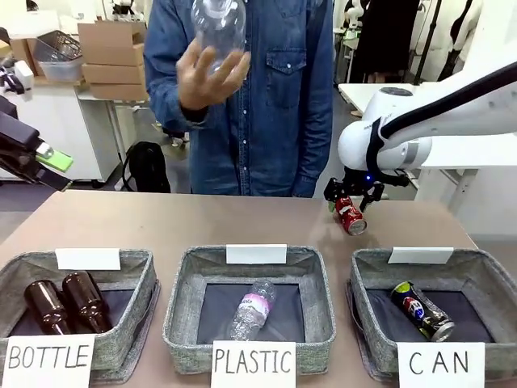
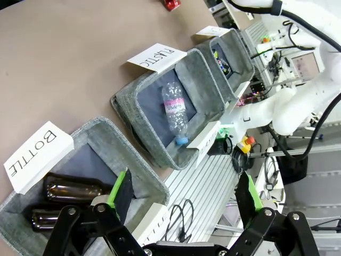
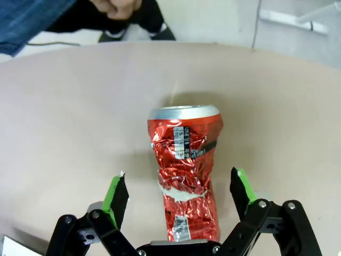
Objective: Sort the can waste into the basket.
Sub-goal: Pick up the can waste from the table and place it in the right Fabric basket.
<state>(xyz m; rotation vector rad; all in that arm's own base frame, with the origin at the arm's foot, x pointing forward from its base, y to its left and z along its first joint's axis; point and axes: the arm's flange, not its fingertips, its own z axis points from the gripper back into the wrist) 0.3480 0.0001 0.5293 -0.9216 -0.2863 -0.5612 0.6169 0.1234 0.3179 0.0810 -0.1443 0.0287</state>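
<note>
The crushed red can (image 3: 185,176) lies on its side on the counter (image 1: 202,222), not yet lifted, between the spread green pads (image 3: 241,188) of the right end effector (image 3: 180,193), which are clear of it on both sides. The blue can (image 1: 420,310) already lies in the basket marked CAN (image 1: 485,275), so one of two looks sorted. Gripping, carrying and dropping the red one remains. The left end effector (image 2: 186,194) hangs apart and empty over the bottle basket (image 2: 101,133). The person's hand (image 1: 206,77) holds up a clear plastic bottle (image 1: 220,24).
</note>
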